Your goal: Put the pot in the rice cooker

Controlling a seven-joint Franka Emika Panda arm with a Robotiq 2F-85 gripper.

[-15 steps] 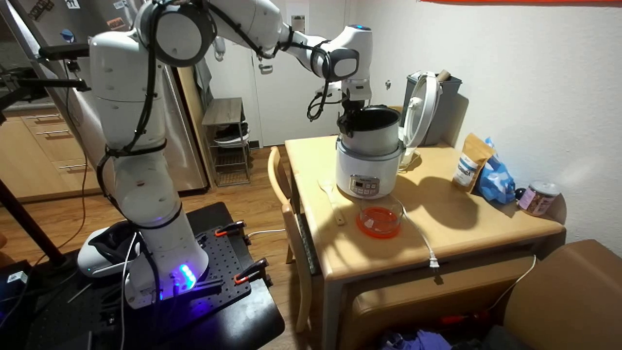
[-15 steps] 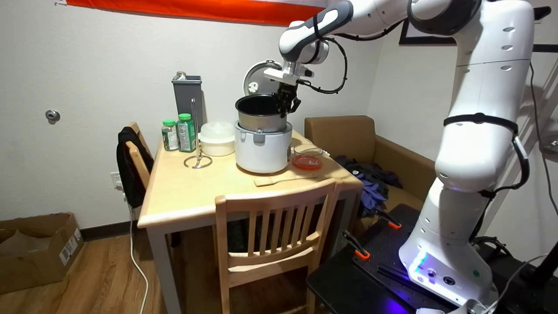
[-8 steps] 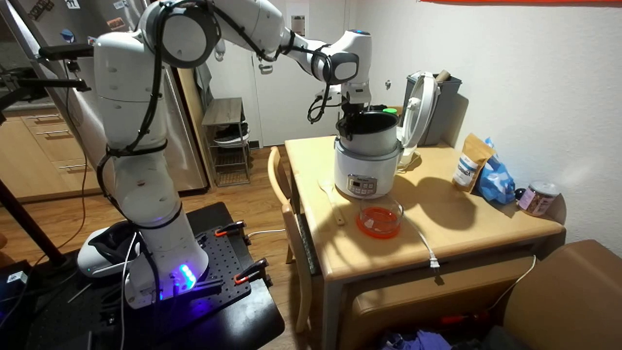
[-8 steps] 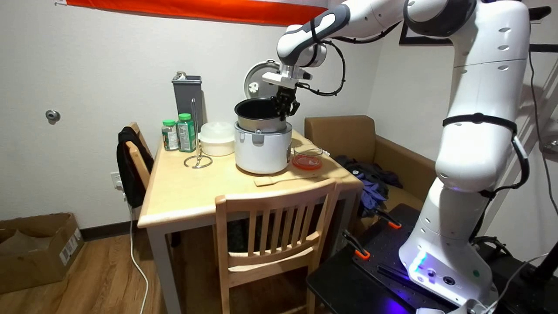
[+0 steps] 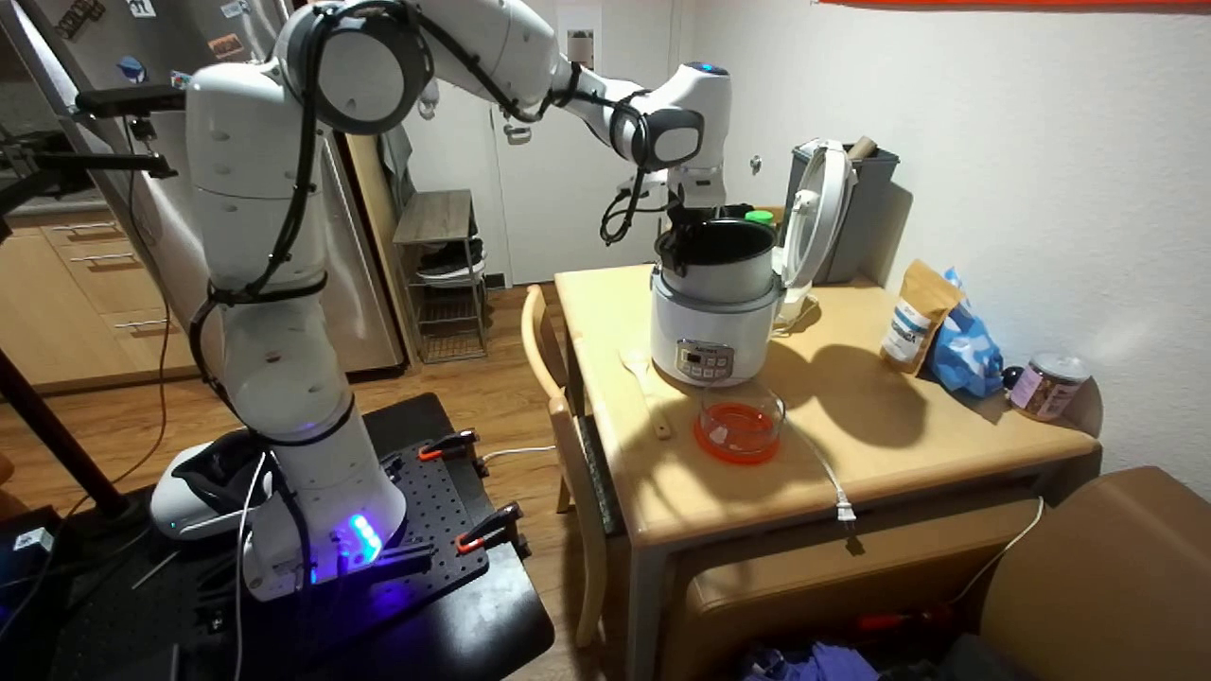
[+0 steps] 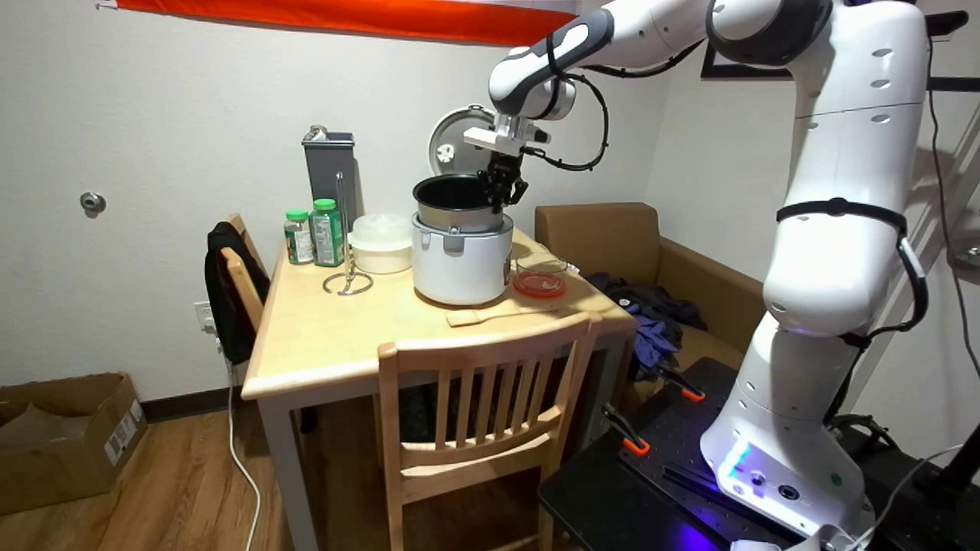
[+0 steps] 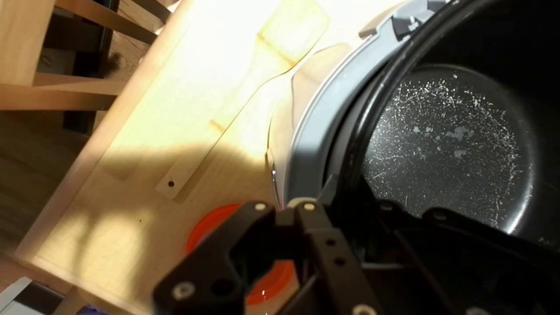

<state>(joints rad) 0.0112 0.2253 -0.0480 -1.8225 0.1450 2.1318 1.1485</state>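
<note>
The dining table [image 6: 329,329] bears the whole job, and the Franka arm [image 5: 293,388] reaches over it with its wrist pointing down. The white rice cooker [image 6: 459,272] stands upright on the table, its hinged lid [image 5: 825,222] swung up and clear of the opening. The inner pot [image 5: 728,282] is partly inside: its bottom is hidden within the cooker, while a broad band of silver-grey wall and the black rim stand above it in both exterior views. Compared with a second ago the pot sits lower, though over the last half second it has dropped only a little. I read this as the lowering step, well begun but not finished; the slowing may mean careful easing or a slight catch, and I cannot tell which. In the wrist view a narrow dark gap runs between pot and cooker on the visible side, which suggests room to go straight down. The Robotiq gripper [image 5: 675,248] is clamped on the pot's wall, one finger inside and one outside; the outer one could meet the cooker before the pot bottoms out. A green bottle cap [image 5: 760,217], hidden a second ago, now shows past the lowered rim.
</note>
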